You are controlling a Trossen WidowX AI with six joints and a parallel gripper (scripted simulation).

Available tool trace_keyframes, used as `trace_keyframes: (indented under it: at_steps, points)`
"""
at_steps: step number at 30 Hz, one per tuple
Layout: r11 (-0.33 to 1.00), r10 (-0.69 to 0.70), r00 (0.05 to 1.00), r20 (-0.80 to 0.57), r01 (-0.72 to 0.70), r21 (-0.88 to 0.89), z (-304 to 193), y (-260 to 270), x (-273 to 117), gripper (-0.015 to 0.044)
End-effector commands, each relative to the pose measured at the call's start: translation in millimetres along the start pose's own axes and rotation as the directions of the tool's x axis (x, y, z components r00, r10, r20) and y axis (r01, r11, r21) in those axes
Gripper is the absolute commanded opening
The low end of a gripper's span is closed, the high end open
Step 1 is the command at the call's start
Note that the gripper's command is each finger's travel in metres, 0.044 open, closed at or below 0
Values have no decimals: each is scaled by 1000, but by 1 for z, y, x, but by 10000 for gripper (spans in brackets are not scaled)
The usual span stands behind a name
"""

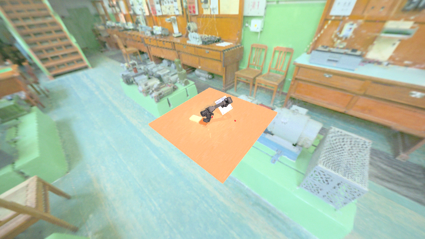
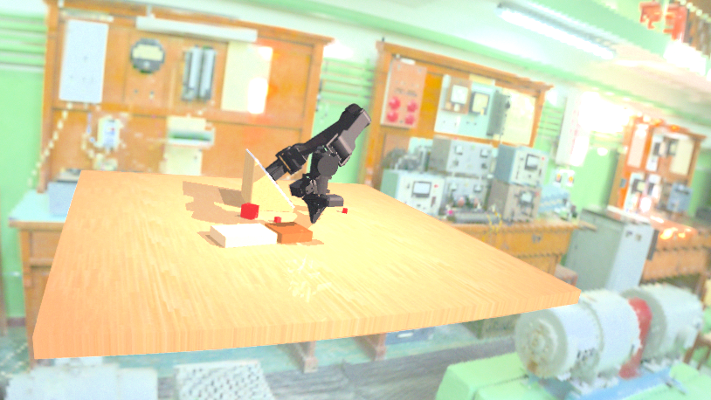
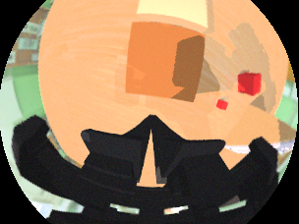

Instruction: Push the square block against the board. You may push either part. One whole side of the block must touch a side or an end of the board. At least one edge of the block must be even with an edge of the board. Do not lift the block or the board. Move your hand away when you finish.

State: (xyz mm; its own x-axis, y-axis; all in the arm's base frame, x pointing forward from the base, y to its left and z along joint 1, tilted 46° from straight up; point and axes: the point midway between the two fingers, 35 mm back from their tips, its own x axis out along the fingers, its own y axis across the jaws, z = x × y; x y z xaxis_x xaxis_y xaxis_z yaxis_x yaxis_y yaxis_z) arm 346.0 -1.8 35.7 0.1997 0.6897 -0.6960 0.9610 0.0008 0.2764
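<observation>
The orange square block (image 1: 203, 122) (image 2: 293, 232) (image 3: 149, 59) lies flat on the table, with one side facing the pale cream board (image 1: 195, 118) (image 2: 242, 236) (image 3: 172, 11). In the exterior view they look to be touching; the wrist view shows only a thin band at the seam, and I cannot tell if a small gap remains. In the wrist view the right edges look nearly even, while the left edges look slightly offset. My gripper (image 2: 313, 222) (image 3: 151, 117) is shut and empty, just off the block's side away from the board. Its shadow falls on the block.
A red cube (image 2: 249, 211) (image 3: 249, 84) and a small red cube (image 2: 277, 219) (image 3: 222, 104) lie beside the two parts. Another small red piece (image 1: 235, 120) (image 2: 344, 210) lies farther off. A slanted white panel (image 1: 224, 110) stands near the arm's base.
</observation>
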Motion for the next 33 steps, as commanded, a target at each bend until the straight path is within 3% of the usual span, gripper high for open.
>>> trace_keyframes:
  at_steps: [1,33]
  points:
    - [1000,-23,1000,-14,24,14,-2,-8,32,0]
    - [1000,-24,1000,-10,24,14,21,-6,32,0]
